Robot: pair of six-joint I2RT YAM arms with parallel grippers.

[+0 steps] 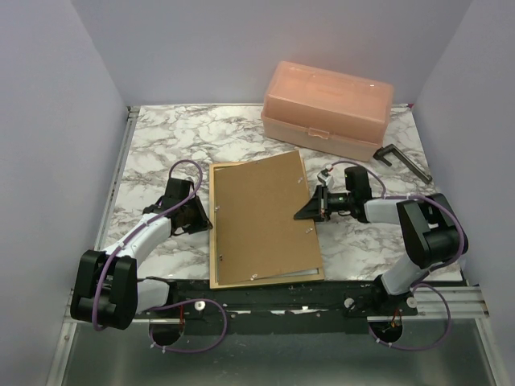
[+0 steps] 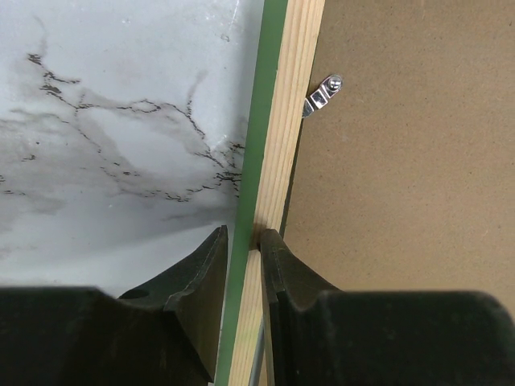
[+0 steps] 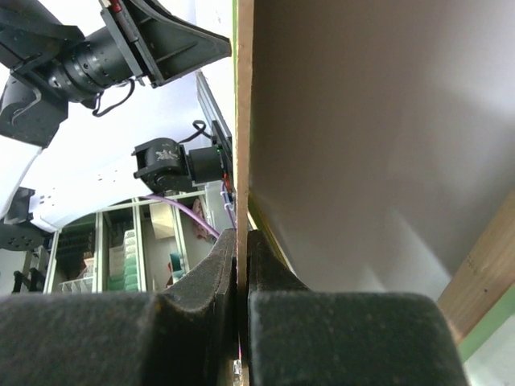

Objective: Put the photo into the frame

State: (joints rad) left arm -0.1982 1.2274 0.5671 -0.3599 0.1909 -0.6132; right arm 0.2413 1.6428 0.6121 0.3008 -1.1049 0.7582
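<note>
The frame (image 1: 212, 233) lies back up on the marble table, pale wood showing, with a green face along its edge (image 2: 251, 121). My left gripper (image 1: 203, 215) is part open around its left rail, one finger on each side (image 2: 245, 241). A brown hardboard backing panel (image 1: 261, 217) rests askew on the frame, its right side lifted. My right gripper (image 1: 310, 207) is shut on that thin right edge (image 3: 242, 241). Under the raised panel a pale grey-white sheet (image 3: 362, 145) lies inside the frame; it looks like the photo's plain reverse. The printed side is hidden.
A peach plastic box (image 1: 326, 108) stands at the back right. Next to it lies a dark metal tool (image 1: 402, 161). A small metal clip (image 2: 322, 95) sits on the panel near the left rail. White walls close in the table on three sides.
</note>
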